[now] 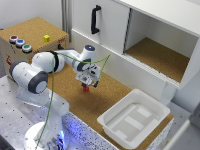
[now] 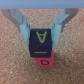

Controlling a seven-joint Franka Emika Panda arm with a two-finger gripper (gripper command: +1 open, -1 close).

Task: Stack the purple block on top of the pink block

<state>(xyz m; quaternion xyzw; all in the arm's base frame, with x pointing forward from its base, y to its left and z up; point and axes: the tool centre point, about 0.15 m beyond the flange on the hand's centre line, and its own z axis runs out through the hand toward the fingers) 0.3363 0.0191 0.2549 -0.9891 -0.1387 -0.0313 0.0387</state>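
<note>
In the wrist view the purple block (image 2: 41,39), a dark cube marked with a yellow "A", is held above the pink block (image 2: 44,61), which stands on the cork surface. My gripper (image 2: 41,42) is shut on the purple block, one finger against each of its sides. In the exterior view the gripper (image 1: 87,83) hangs low over the cork board, and the pink block (image 1: 86,89) shows as a small red spot just below the fingers. The purple block is too small and dark to make out there.
A white plastic tray (image 1: 113,128) sits toward the exterior view's right on the cork board. A small yellow cube (image 1: 46,38) and coloured buttons (image 1: 20,43) sit on a cork-topped box at the left. Behind stands a white cabinet (image 1: 110,20) with an open compartment (image 1: 157,55).
</note>
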